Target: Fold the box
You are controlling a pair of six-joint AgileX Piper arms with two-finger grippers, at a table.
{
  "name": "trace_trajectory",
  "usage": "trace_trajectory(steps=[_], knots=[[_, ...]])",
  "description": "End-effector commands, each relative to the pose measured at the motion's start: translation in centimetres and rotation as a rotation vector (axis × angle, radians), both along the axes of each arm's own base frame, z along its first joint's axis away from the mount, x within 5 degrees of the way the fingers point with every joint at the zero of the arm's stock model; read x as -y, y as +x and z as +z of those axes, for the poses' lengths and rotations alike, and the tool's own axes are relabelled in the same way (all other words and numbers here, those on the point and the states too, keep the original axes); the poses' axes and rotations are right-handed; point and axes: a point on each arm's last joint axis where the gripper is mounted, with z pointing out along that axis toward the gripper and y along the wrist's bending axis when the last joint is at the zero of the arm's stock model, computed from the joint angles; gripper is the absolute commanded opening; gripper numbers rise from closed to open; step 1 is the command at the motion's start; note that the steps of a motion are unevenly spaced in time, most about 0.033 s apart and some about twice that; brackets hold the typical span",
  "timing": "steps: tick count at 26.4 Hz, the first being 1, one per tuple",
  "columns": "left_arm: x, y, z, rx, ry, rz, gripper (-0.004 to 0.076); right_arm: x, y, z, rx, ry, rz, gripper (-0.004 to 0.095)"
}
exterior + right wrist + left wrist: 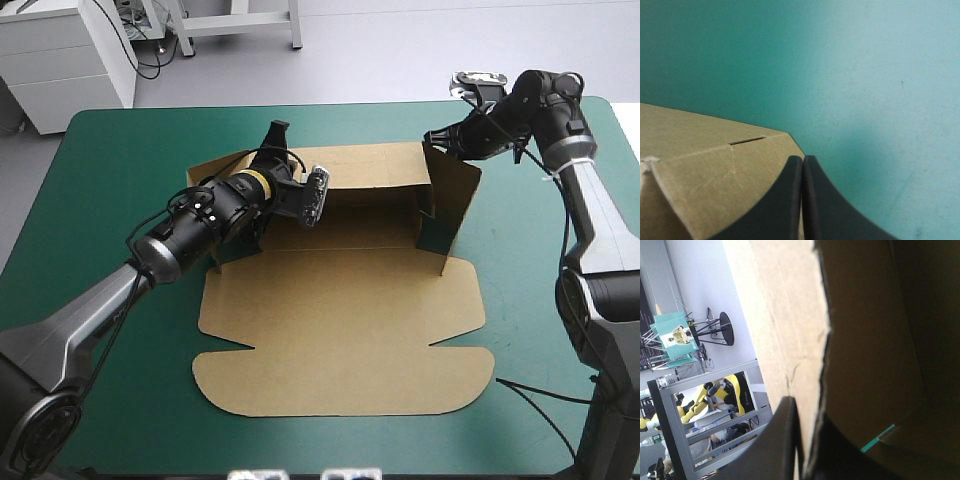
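The brown box (pixel 340 330) lies mid-table with its back wall and both side walls raised and its lid flat toward the front edge. My left gripper (pixel 277 137) is at the box's left rear corner. In the left wrist view the fingers (pixel 805 440) are all but shut, and the edge of the board (pixel 785 315) runs down between them. My right gripper (pixel 433 138) is at the top rear corner of the right wall. Its fingers (pixel 802 165) meet in one arch, with the board (pixel 705 170) beside and under them, not between them.
Bare teal-green cover (pixel 120 200) surrounds the box on all sides. A thin black cable (pixel 540 392) lies on the cover near the front right. The left arm reaches diagonally over the cover to the box's left wall.
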Motion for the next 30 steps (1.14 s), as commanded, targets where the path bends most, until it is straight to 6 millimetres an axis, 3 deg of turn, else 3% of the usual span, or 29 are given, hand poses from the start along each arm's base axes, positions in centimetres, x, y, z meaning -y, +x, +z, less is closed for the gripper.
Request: trace_trajectory(steps=[1, 15, 24, 30], knots=[[-0.2, -1.0, -0.2, -0.096, -0.016, 0.039, -0.0008, 0.3, -1.6, 3.5, 0.063, 0.025, 0.004, -0.0018], [-0.3, -0.9, -0.1, -0.078, 0.01, 0.035, -0.0008, -0.2, -3.4, 5.5, 0.08, 0.07, 0.071, -0.0018], [-0.3, -0.9, -0.1, -0.078, 0.01, 0.035, -0.0008, -0.1, -4.3, 0.3, -0.095, 0.039, 0.101, -0.0018], [-0.3, -0.9, -0.1, -0.077, 0.01, 0.035, -0.0008, 0.7, -6.8, 1.0, -0.097, -0.032, 0.103, -0.0018]])
